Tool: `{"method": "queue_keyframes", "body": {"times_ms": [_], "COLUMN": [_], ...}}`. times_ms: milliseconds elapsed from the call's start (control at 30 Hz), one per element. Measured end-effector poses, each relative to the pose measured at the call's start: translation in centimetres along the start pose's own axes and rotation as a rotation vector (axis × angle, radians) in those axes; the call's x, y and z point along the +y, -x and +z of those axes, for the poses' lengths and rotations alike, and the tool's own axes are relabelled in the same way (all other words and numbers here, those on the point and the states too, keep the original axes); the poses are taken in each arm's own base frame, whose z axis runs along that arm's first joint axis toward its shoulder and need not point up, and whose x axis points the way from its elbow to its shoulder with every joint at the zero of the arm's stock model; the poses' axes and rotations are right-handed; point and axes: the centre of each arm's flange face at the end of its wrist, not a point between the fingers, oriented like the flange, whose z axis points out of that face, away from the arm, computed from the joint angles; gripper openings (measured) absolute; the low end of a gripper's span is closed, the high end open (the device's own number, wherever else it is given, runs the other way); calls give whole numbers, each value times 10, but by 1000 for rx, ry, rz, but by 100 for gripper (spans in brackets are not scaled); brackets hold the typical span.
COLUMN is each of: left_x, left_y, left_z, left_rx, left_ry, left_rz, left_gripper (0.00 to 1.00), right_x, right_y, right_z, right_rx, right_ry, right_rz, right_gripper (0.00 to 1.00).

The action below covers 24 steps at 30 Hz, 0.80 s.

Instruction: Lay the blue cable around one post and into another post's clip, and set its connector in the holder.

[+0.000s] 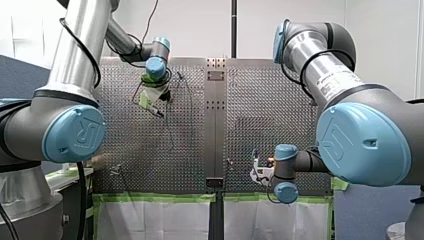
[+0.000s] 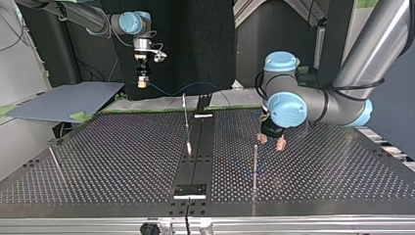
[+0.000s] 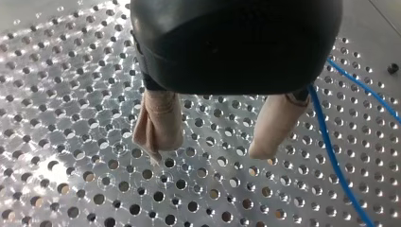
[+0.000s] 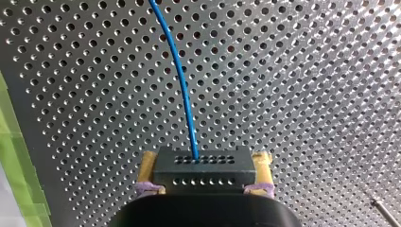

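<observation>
My right gripper [image 4: 204, 184] is shut on a black connector [image 4: 204, 166] held between its yellow pads [image 4: 261, 165]. The blue cable [image 4: 182, 80] leaves the connector's face and runs ahead over the perforated plate. In the top view my right gripper [image 2: 142, 82] hangs above the table's far edge, and the blue cable [image 2: 195, 86] arcs sideways from it. My left gripper [image 3: 213, 144] stands open just above the plate, its beige pads [image 3: 158, 125] wide apart with nothing between them. The cable [image 3: 333, 156] runs beside one finger, outside the gap. In the top view my left gripper [image 2: 271, 140] stands behind a post [image 2: 255, 164].
A second post [image 2: 186, 117] rises by the black centre strip [image 2: 198, 156], and a thin one [image 2: 55, 159] leans at the top view's left. A small bracket [image 2: 191, 190] sits on the strip near the front edge. Green tape [image 1: 155, 198] lines the table's near edge in the front view.
</observation>
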Motion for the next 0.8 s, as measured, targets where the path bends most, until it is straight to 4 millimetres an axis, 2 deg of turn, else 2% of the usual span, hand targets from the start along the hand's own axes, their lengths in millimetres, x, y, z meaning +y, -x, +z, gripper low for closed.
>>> {"method": "queue_keyframes", "body": {"times_ms": [400, 800], "left_x": [-7, -13], "left_y": [8, 2], "left_z": [-16, -18], "left_rx": [-1, 45], "left_ry": [-31, -66], "left_rz": [-125, -189], "left_gripper": [100, 100], "right_x": [0, 0], "right_y": [0, 0], "right_z": [0, 0], "right_rx": [0, -3], "right_ry": [0, 0], "right_rz": [-1, -2], "right_gripper": [12, 12]}}
